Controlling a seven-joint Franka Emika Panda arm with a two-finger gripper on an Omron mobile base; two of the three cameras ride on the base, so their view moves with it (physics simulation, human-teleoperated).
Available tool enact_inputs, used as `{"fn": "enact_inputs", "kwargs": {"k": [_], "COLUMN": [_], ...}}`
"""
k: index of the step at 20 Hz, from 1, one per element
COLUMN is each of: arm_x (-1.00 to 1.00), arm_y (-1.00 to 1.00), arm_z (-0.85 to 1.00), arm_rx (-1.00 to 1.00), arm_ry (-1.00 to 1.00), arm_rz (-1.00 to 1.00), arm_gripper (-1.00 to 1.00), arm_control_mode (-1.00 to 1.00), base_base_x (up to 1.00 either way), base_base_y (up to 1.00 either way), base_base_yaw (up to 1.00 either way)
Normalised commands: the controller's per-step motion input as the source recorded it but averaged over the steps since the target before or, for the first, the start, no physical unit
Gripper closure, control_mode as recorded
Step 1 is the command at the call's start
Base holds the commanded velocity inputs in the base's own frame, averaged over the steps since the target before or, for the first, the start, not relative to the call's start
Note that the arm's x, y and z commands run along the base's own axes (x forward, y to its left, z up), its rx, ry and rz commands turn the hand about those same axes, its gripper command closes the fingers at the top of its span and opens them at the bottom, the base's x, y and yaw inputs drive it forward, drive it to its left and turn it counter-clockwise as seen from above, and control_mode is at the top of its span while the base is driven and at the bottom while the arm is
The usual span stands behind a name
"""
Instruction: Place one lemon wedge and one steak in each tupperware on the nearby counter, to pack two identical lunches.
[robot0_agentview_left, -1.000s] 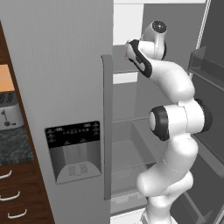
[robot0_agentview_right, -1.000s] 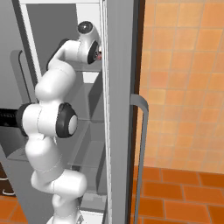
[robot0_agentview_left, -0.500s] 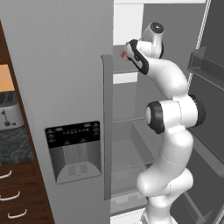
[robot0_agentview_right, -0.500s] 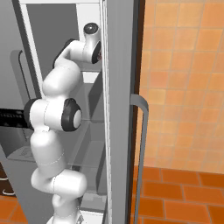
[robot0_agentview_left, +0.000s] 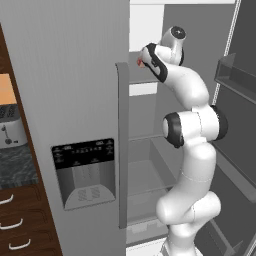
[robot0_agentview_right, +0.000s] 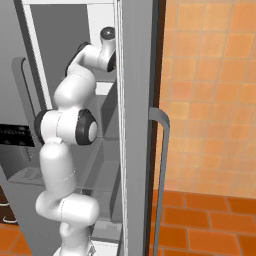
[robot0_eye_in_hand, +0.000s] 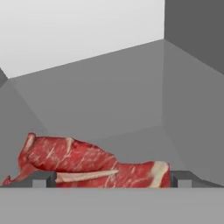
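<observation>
The claw (robot0_eye_in_hand: 109, 178), fingers apart, straddles a red marbled raw steak (robot0_eye_in_hand: 87, 164) on the grey fridge shelf (robot0_eye_in_hand: 131, 118).

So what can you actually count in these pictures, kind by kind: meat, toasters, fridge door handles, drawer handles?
Steak: 1, between the gripper's two fingertips
Toaster: 1, partly cut off at the edge
Fridge door handles: 2, counting the other one
Curved drawer handles: 3
Total: 7
</observation>
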Motion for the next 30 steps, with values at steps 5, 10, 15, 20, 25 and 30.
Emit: {"fn": "enact_inputs", "kwargs": {"k": [5,10,15,20,25,30], "arm_x": [0.02,0.0,0.0,0.0,0.0,0.0], "arm_y": [0.0,0.0,0.0,0.0,0.0,0.0], "arm_z": [0.0,0.0,-0.38,-0.15,0.0,0.02], "arm_rx": [0.0,0.0,0.0,0.0,0.0,0.0], "arm_ry": [0.0,0.0,0.02,0.0,0.0,0.0], "arm_rz": [0.04,0.0,0.0,0.0,0.0,0.0], "arm_gripper": [-1.0,-1.0,-1.0,1.0,1.0,1.0], "arm_control_mode": [-1.0,-1.0,-1.0,-1.0,-1.0,-1.0], "base_base_x": [0.0,0.0,0.0,0.0,0.0,0.0], "base_base_y": [0.0,0.0,0.0,0.0,0.0,0.0], "base_base_yaw": [0.0,0.0,0.0,0.0,0.0,0.0]}}
